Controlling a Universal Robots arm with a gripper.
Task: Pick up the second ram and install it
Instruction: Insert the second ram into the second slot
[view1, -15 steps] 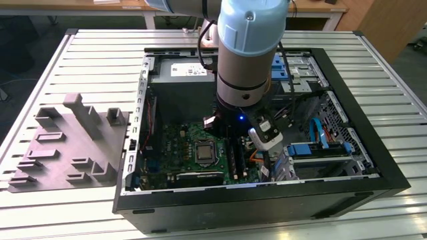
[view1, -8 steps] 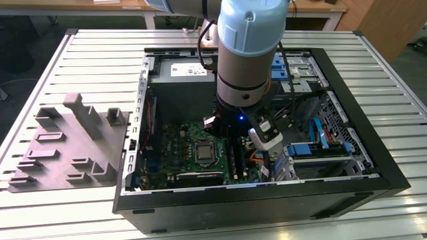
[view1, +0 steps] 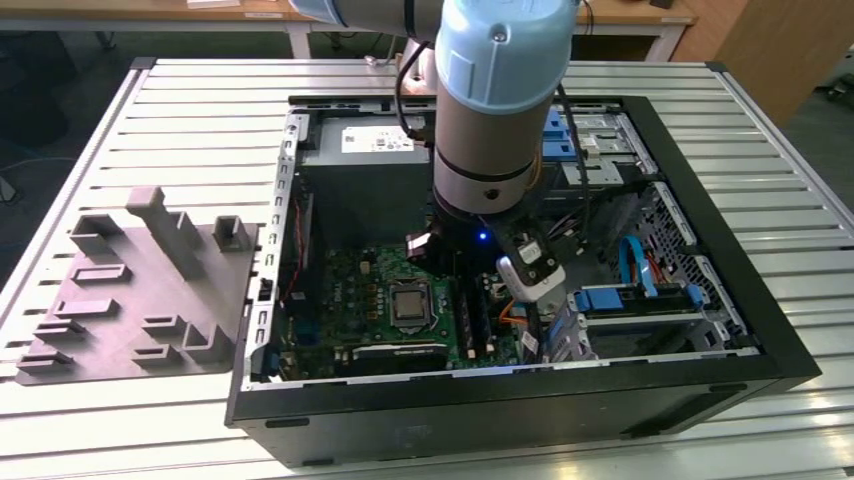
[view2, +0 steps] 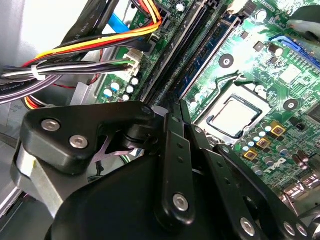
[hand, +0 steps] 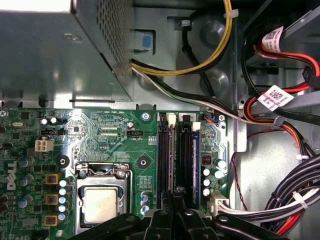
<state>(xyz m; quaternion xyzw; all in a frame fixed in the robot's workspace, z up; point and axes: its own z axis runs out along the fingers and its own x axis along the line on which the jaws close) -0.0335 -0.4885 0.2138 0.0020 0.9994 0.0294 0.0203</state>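
Black open computer case (view1: 534, 420) lay on the slatted table (view1: 200, 110), pale-blue arm (view1: 494, 100) reaching inside. Grey moulded holder tray (view1: 134, 290) sat empty beside it. Black gripper (hand: 175, 192) was pinched narrow over the green motherboard (hand: 110, 135) slots; grip contents unclear. Dark blue-green memory stick (hand: 196, 160) stood seated alongside. White cable labels (hand: 275, 97) unreadable.
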